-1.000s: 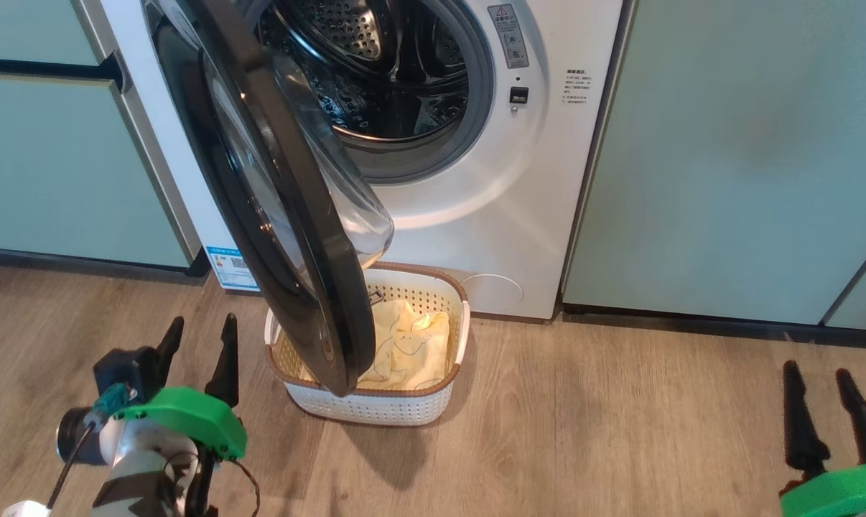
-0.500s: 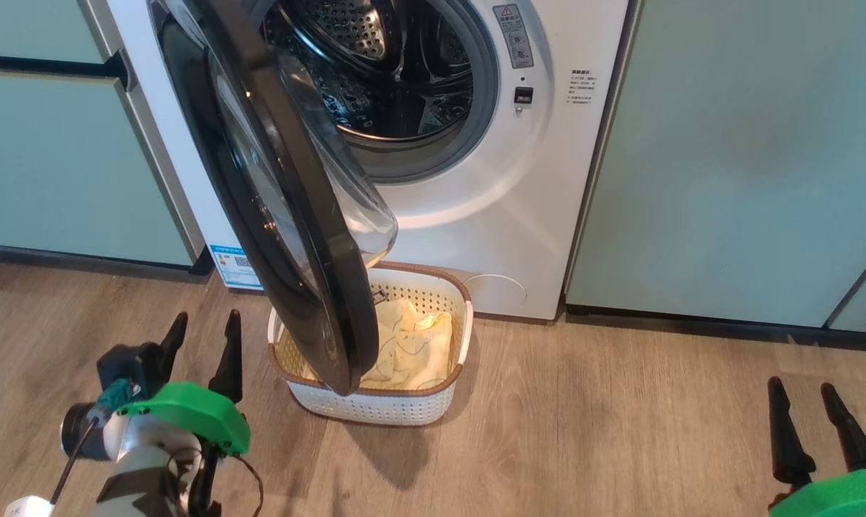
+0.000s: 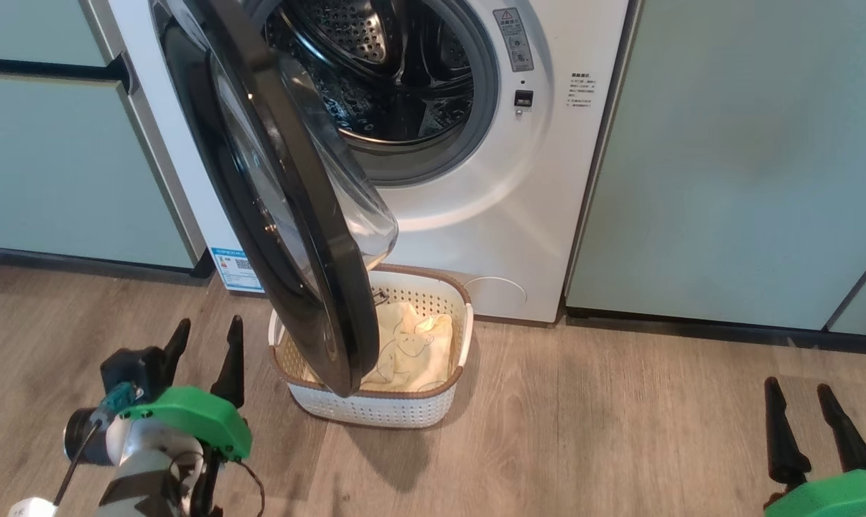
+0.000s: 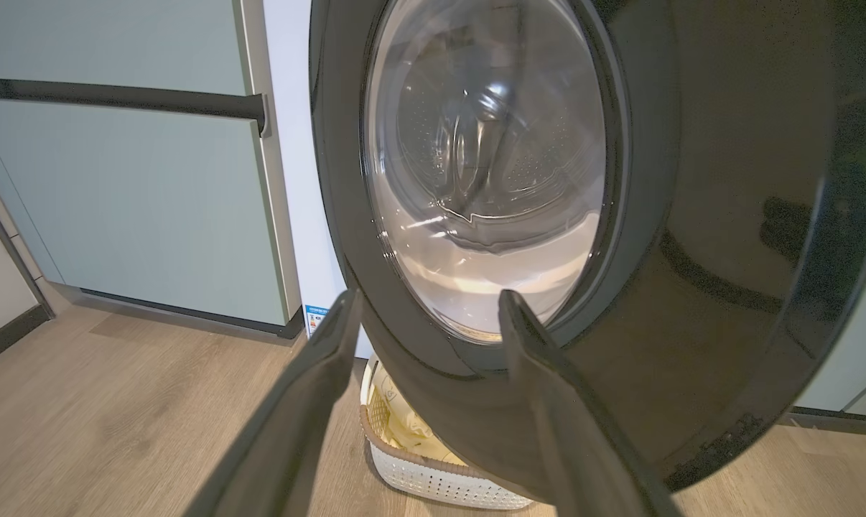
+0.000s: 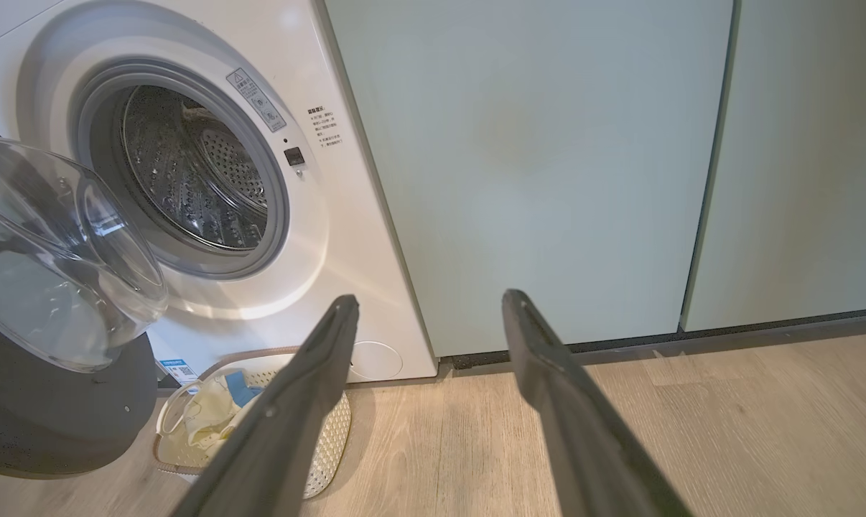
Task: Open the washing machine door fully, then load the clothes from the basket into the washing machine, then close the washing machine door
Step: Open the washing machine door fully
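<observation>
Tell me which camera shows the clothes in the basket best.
The head view: it looks down into the basket onto the clothes, though the washing machine door hides their left part. The right wrist view catches them low and partly hidden, with blue trim; the left wrist view shows a sliver under the door.

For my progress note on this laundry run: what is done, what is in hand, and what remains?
Done: the washing machine door is unlatched and swung partly out, above the basket. In hand: probably opening it fully; the left gripper faces its outer side, open and empty; the right gripper is open and empty too. Left: the clothes lie in the basket, the drum looks empty, then closing.
</observation>
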Controlling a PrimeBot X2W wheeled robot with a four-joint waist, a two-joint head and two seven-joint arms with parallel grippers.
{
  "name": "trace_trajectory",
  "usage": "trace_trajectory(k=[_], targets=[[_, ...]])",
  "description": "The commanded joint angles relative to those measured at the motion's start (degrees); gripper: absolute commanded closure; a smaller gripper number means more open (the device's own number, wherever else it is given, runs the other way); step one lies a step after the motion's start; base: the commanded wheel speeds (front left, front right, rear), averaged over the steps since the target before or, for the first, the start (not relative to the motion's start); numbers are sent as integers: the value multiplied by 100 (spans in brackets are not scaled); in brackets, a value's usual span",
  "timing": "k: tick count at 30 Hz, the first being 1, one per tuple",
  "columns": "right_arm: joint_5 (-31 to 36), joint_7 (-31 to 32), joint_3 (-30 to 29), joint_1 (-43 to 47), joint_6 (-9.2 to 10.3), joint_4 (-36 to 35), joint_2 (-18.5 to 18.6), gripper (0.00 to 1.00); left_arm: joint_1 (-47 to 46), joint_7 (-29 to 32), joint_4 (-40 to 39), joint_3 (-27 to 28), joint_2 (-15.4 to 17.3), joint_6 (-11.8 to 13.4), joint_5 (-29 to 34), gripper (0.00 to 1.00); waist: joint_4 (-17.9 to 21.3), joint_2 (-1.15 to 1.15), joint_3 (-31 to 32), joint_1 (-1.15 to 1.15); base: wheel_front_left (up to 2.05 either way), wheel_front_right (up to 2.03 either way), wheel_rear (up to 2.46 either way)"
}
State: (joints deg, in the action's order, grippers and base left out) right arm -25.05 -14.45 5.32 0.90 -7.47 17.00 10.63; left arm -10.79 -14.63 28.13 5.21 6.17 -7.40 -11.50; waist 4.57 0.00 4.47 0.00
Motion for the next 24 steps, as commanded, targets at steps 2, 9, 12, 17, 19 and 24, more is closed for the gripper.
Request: trace_trajectory(k=[2, 9, 12, 17, 19, 24], targets=[[45, -54, 68, -139, -2, -137, 89, 0, -329, -37, -160, 173, 106, 5, 61, 0, 0, 0, 8, 0, 0, 0, 0], [4, -54, 3, -125, -2, -80, 37, 0, -371, -37, -25, 208, 115, 1, -43, 100, -6, 0, 21, 0, 0, 0, 0], [-3, -54, -5, -112, -2, -76, 26, 0, -522, -37, -90, 394, 151, 22, -173, 100, -16, 0, 12, 0, 0, 0, 0], [-18, -54, 8, -96, -2, -56, 17, 0, -872, -3, -329, 617, 224, 143, -323, 100, -34, 0, 18, 0, 0, 0, 0], [-24, -55, 4, -89, -2, -55, 14, 0, -1056, 108, -559, 673, 241, 170, -424, 100, -48, 0, 13, 0, 0, 0, 0], [-24, -55, 9, -68, -2, -61, -17, 0, -1571, 383, -1381, 739, 226, 219, -678, 100, -71, 0, 0, 0, 0, 0, 0]])
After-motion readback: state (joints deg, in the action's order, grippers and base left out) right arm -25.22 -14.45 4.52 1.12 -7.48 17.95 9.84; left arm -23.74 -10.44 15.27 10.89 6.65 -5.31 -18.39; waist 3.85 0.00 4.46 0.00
